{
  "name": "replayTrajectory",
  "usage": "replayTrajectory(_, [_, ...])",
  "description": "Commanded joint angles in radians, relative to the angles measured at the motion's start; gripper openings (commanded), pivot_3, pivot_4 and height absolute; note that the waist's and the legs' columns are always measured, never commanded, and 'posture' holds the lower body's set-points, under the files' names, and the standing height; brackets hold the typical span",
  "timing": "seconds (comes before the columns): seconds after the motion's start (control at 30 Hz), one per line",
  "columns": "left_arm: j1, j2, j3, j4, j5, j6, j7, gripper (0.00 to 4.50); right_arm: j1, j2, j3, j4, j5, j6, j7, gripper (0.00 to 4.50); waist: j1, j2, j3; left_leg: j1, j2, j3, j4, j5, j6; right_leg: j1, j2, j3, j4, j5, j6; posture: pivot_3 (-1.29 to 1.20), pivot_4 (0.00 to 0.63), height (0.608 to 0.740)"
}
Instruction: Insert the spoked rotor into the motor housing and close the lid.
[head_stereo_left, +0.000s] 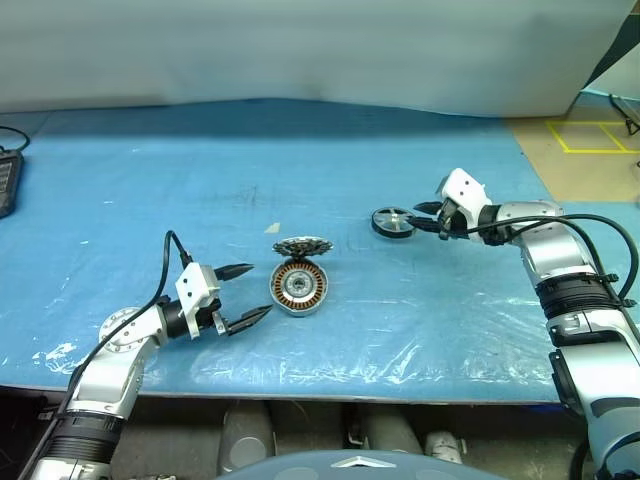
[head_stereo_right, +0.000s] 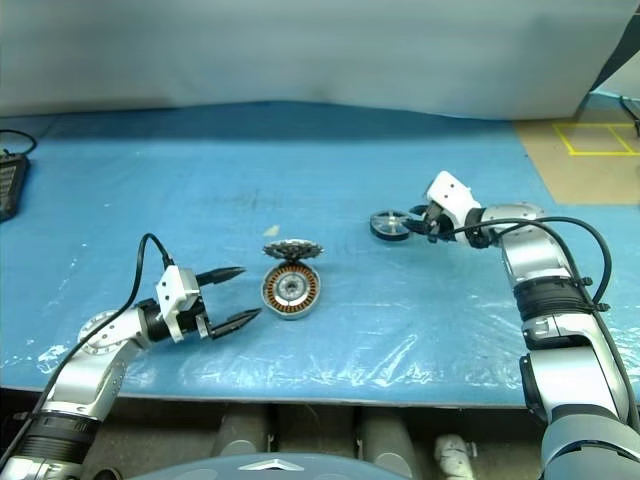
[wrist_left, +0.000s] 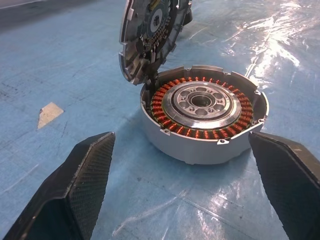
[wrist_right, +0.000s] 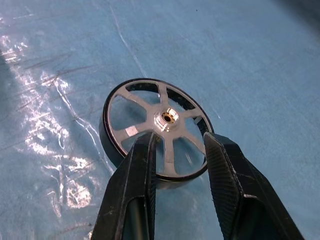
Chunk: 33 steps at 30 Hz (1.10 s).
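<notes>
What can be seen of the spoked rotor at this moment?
The spoked rotor is a small round wheel with a black rim, a shiny silver face of several flat spokes, and a bright hub with a small central hole. It looks like metal. It lies flat on the blue sheet, off to the right of the motor housing and apart from it. The right pincer is partly open at its near edge, one finger over the spokes; a firm grip cannot be confirmed.

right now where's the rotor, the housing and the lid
spoked rotor (wrist_right: 169, 118), right wrist view, silver hub
motor housing (wrist_left: 200, 102), left wrist view, central hub
lid (wrist_left: 150, 35), left wrist view, toothed inner face
</notes>
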Motion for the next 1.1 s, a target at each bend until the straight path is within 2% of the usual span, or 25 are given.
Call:
replayTrajectory(0.03, [0.002, 0.004, 0.008, -0.015, -0.005, -0.015, 0.001, 4.50, -0.003, -0.004, -0.018, 0.003, 0.002, -0.022, 0.001, 1.57, 0.001, 0.000, 0.000, 0.000, 0.000, 0.000, 0.000, 0.000, 0.001, 0.000, 0.000, 0.000, 0.000, 0.000, 0.000, 0.00, 0.150, 0.740])
replayTrajectory(0.67, [-0.006, 0.004, 0.007, 0.003, 0.002, -0.024, -0.001, 4.50, 0.038, 0.056, 0.009, 0.102, -0.026, -0.038, 0.009, 1.57, 0.002, 0.000, 0.000, 0.000, 0.000, 0.000, 0.001, 0.000, 0.001, 0.000, 0.000, 0.000, 0.000, 0.000, 0.000, 0.00, 0.150, 0.740])
replayTrajectory(0.87, [-0.016, 0.004, 0.006, 0.008, 0.003, -0.023, 0.001, 4.50, 0.041, 0.087, -0.038, 0.121, 0.026, -0.068, 0.019, 0.04, 0.002, 0.000, 0.000, 0.000, 0.000, 0.000, 0.002, 0.000, 0.001, 0.000, 0.000, 0.000, 0.001, 0.000, 0.000, 0.00, 0.150, 0.740])
replayTrajectory(1.1, [-0.026, 0.007, 0.004, 0.008, 0.000, -0.019, -0.003, 4.50, 0.115, 0.090, -0.077, 0.028, 0.121, -0.069, 0.121, 0.04, 0.002, 0.000, 0.000, -0.001, 0.001, 0.000, 0.002, 0.000, 0.001, 0.000, 0.000, 0.000, 0.001, 0.000, 0.000, 0.00, 0.150, 0.740])
